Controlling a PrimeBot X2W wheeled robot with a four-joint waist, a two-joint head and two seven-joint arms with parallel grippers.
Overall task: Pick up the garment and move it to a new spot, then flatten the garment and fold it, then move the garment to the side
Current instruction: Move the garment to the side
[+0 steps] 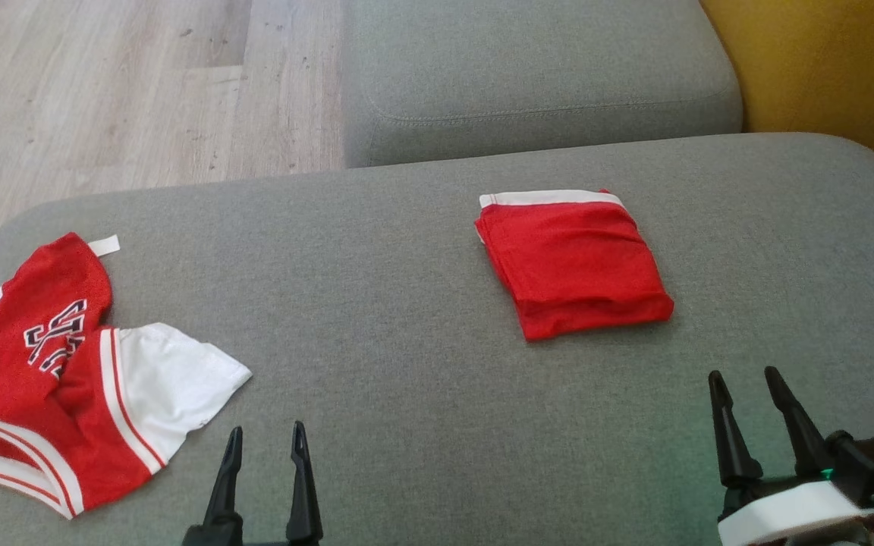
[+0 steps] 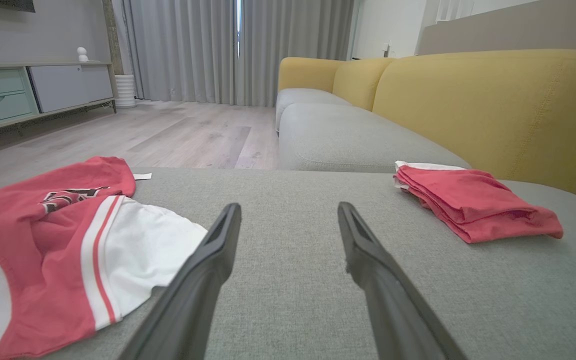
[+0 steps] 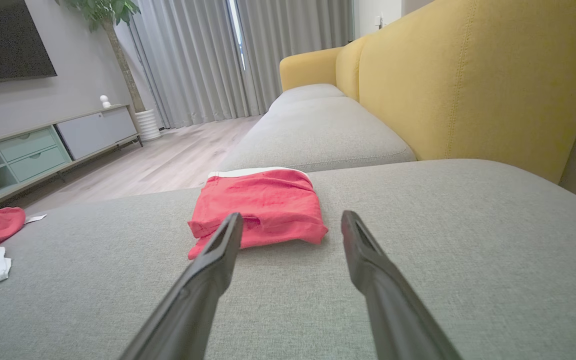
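While the garment [image 1: 35, 356] lies crumpled, left fingers [image 1: 302, 485] and right fingers [image 1: 727, 432] point forward, low; both spread, empty.

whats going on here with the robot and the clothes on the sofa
A two-armed robot is facing a grey sofa seat. A crumpled red and white jersey lies on it at the robot's left, untouched. A folded red garment sits further right. The left gripper and right gripper are both open and empty, so picking up and folding the jersey has not started.

Garment [image 2: 43, 260] cut off at left wrist view's L/bottom edges; lettering [image 2: 68, 196] crumpled in folds, unreadable.
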